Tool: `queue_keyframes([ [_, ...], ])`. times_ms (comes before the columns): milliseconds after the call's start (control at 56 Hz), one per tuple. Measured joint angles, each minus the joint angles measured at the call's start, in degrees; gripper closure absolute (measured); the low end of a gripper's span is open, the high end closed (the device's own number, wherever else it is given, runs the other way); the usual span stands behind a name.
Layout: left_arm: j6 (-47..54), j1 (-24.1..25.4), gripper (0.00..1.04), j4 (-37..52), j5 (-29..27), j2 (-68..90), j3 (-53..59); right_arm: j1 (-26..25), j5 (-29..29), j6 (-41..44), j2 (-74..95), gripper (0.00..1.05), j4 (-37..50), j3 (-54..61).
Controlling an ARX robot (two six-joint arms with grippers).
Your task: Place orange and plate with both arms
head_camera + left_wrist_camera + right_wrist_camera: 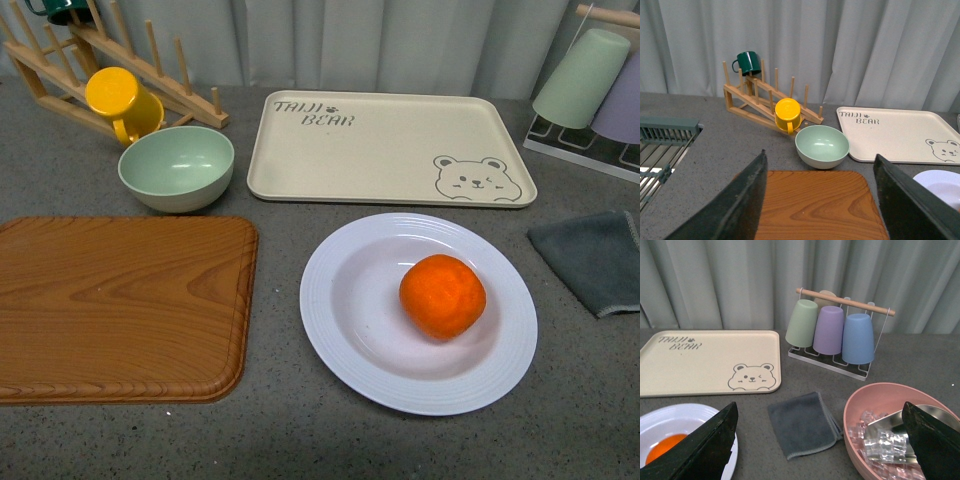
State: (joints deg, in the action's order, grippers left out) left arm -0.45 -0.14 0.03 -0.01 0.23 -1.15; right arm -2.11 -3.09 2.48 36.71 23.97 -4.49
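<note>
Left gripper (820, 165) and right gripper (820, 407) are hanging wide open, gripping nothing. Orange (442, 296) is sitting loose in plate (335, 300) on counter (300, 440); any tilting risks it rolling out.

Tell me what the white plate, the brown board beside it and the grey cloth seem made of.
The plate looks like glazed ceramic, possibly melamine: glossy white, highlights on its ridged rim. The board looks like wood or wood-print laminate: brown grain lines, satin sheen. The cloth looks like soft fabric, maybe microfibre: matte, stitched edge.
</note>
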Motion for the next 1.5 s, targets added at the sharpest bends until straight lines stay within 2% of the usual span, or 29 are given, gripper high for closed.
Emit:
queue_keyframes([
  [125,0.0,0.0,0.15,0.0,0.0,0.0,0.0,-3.0,5.6,-4.9,18.8,0.09,7.6,-6.0],
  [196,0.0,0.0,0.05,0.0,0.0,0.0,0.0,-4.7,10.2,-8.0,29.8,0.09,7.7,-10.6],
  [393,0.2,0.0,0.06,0.0,0.0,0.0,0.0,-8.2,30.8,-15.6,61.7,0.09,-5.9,-31.0],
  [607,0.2,0.0,0.06,0.0,0.0,0.0,0.0,-7.4,42.2,-22.4,76.2,0.09,-6.3,-39.1],
  [875,0.2,0.0,0.06,0.0,0.0,0.0,0.0,-2.3,49.6,-30.7,87.9,0.09,-1.5,-41.8],
  [1036,0.2,0.0,0.06,0.0,0.0,0.0,0.0,1.0,49.6,-36.7,93.4,0.09,1.9,-45.8],
  [1250,0.2,0.0,0.06,0.0,0.0,0.0,0.0,1.7,50.6,-42.8,96.3,0.09,5.5,-48.5],
  [1500,0.2,0.0,0.06,0.0,0.0,0.0,0.0,2.5,49.1,-43.7,98.0,0.48,5.4,-49.2],
])
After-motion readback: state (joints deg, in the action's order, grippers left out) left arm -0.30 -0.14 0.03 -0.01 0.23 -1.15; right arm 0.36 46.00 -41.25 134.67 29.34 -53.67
